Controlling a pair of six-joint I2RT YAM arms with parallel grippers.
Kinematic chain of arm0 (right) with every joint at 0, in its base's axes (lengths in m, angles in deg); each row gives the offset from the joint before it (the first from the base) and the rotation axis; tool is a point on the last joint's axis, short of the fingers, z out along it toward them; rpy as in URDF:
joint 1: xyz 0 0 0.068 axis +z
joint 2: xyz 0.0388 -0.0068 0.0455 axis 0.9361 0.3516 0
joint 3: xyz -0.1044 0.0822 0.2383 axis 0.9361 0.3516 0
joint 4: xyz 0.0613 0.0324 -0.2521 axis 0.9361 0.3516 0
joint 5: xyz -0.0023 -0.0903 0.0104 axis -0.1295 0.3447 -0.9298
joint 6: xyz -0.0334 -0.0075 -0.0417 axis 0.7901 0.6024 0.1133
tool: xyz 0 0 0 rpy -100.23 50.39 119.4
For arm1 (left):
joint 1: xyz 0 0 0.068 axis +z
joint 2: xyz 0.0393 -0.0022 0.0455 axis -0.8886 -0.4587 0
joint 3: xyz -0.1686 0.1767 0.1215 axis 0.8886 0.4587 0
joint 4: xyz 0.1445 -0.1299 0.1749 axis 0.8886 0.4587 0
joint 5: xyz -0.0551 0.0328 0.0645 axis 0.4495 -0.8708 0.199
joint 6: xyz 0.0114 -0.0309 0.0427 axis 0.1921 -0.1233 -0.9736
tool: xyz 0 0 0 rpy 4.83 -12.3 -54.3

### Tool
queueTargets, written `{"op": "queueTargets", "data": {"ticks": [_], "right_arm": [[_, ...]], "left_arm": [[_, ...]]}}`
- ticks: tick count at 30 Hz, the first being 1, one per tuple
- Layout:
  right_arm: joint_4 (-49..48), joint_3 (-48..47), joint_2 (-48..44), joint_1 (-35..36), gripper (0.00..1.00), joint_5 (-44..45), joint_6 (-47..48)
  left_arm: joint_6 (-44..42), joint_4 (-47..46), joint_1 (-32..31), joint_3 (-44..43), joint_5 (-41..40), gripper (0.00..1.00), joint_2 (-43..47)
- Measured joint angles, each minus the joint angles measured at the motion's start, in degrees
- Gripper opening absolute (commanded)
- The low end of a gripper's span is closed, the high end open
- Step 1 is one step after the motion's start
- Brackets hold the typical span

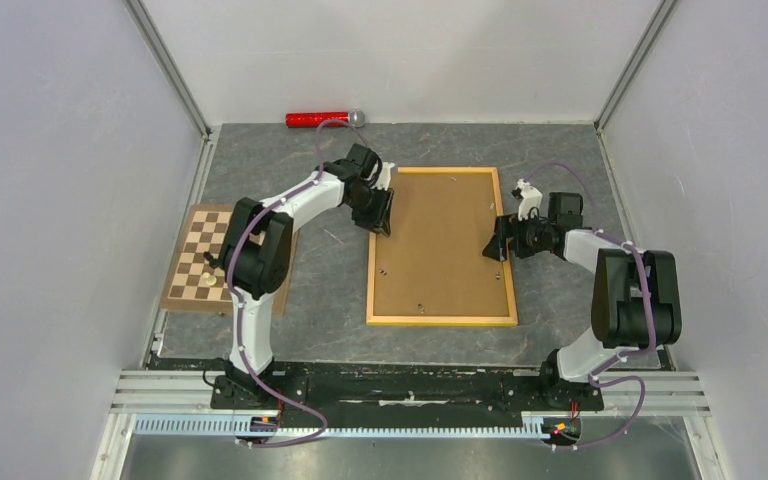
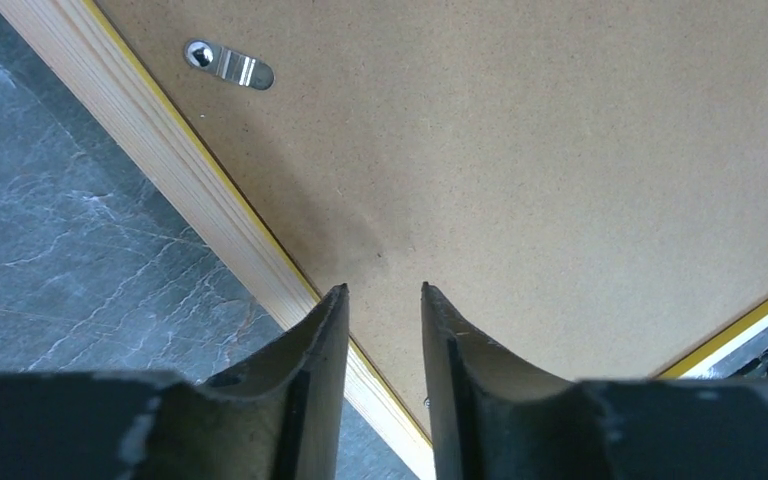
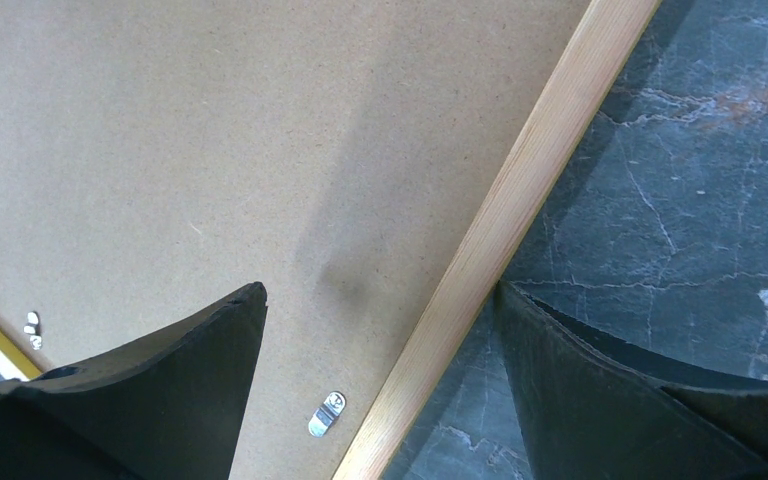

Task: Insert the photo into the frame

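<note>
The yellow-orange wooden frame (image 1: 440, 321) lies flat in the middle of the table with the plain brown backing board (image 1: 440, 240) filling it. The photo is not visible in any view. My left gripper (image 1: 385, 212) is over the frame's left rail (image 2: 160, 150), near its far end. Its fingers are a narrow gap apart with nothing between them (image 2: 384, 290). My right gripper (image 1: 495, 245) is wide open and empty (image 3: 380, 287). It straddles the right rail (image 3: 520, 190), one finger over the board (image 3: 160, 150), the other over the table. Small metal turn clips (image 2: 230, 65) (image 3: 326, 413) sit on the board.
A brown-and-cream chessboard (image 1: 205, 262) lies at the left, partly under the left arm, with a small piece on it. A red cylinder with a silver end (image 1: 320, 119) lies by the back wall. White walls close in the table on three sides.
</note>
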Motion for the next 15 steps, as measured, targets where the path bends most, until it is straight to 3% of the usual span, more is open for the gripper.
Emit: {"op": "queueTargets", "data": {"ticks": [9,15], "right_arm": [[2.1,0.0,-4.5,0.5,0.89,5.5,1.5],[2.1,-0.2,-8.5,0.6,0.9,8.9,3.0]], "left_arm": [[-0.4,0.5,0.0,-0.4,-0.5,0.75,5.9],[-1.5,0.5,0.0,-1.1,-2.2,0.8,9.9]]}}
